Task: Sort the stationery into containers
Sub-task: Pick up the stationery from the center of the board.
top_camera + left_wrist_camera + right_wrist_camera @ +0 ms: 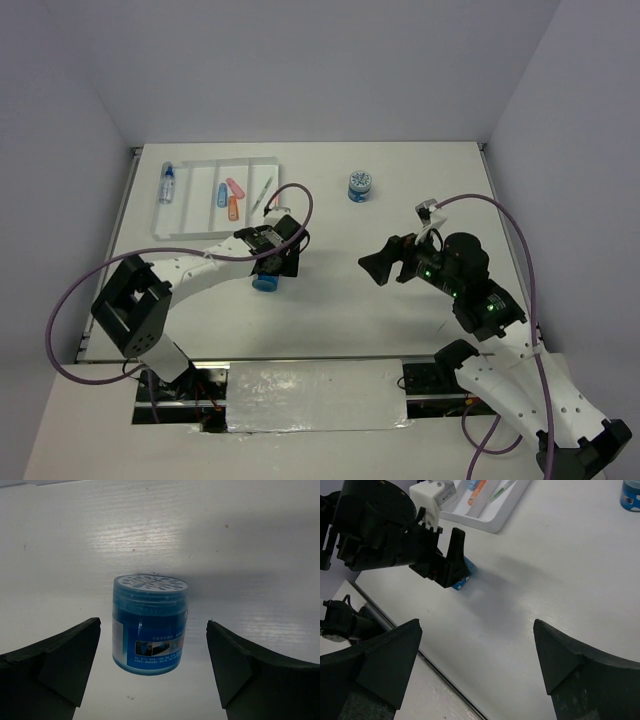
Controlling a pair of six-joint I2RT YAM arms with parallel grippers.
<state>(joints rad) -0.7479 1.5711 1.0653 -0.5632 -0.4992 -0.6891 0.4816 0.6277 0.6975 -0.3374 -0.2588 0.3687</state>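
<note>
White bench (pixel 330 300): my left tool (pixel 153 624) stands wide open on both sides of the blue jar (pixel 265 283), near the tray (pixel 196 205). I judge the grasp is in hand; next it must close firmly and lift.

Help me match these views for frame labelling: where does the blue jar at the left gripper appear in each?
Top external: the blue jar sits left of centre, just below the left gripper.
Left wrist: the jar is mid-frame between the open fingers, touching neither.
Right wrist: the jar is upper left of centre, mostly hidden behind the left gripper.
Shared landmark: the left gripper, seen in all three; the white tray shows in the top and right wrist views, and just its edge in the left wrist view.
</note>
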